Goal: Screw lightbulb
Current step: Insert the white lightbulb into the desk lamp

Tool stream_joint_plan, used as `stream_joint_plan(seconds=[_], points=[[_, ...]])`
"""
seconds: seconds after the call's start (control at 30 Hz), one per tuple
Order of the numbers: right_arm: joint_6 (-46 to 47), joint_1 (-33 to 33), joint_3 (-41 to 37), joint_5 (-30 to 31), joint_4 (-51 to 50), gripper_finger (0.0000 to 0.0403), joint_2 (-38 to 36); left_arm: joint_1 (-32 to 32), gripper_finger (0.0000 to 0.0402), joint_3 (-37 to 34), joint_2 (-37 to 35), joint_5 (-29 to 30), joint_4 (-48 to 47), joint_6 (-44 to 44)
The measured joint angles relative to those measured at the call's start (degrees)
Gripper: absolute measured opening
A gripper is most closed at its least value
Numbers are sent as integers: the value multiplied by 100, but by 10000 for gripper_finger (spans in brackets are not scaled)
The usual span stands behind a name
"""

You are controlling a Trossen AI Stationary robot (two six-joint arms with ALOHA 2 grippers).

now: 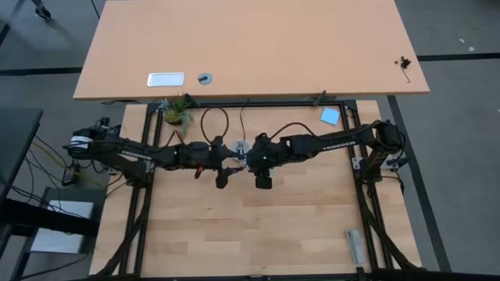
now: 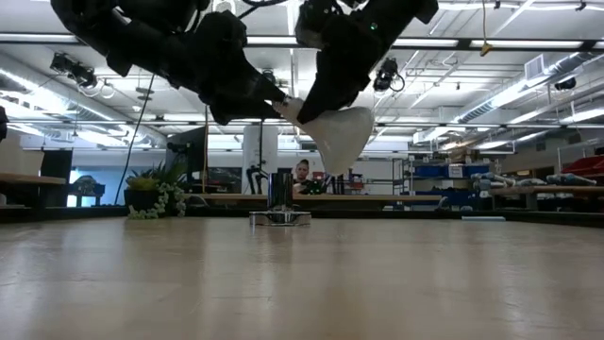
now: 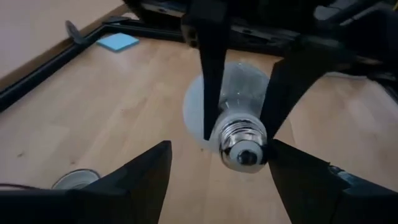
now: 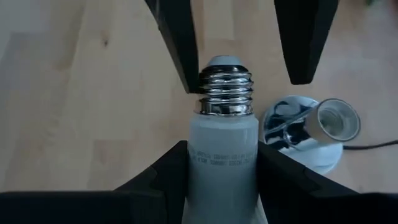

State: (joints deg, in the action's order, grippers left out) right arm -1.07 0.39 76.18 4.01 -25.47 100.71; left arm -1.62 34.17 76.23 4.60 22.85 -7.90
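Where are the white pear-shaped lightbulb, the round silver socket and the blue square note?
white pear-shaped lightbulb [image 4: 222,158]: right wrist view, on its white neck below the screw base.
round silver socket [image 4: 336,121]: right wrist view, on its open cup.
blue square note [image 1: 330,116]: high view, on its middle.

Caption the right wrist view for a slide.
Right end effector grips the lightbulb, screw base toward the open left end effector, above the socket.

White lightbulb [image 4: 222,149], silver screw base exposed, aloft above table.

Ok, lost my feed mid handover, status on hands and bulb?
Right hand shut on lightbulb, held above table. Left hand open around its screw base, not gripping. Socket below on table, path clear.
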Motion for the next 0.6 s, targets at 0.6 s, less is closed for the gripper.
stream_joint_plan(seconds=[0.6], points=[[-58,87,-28,-177,-10,165,4,100,243,184,479,-991,145,-137]])
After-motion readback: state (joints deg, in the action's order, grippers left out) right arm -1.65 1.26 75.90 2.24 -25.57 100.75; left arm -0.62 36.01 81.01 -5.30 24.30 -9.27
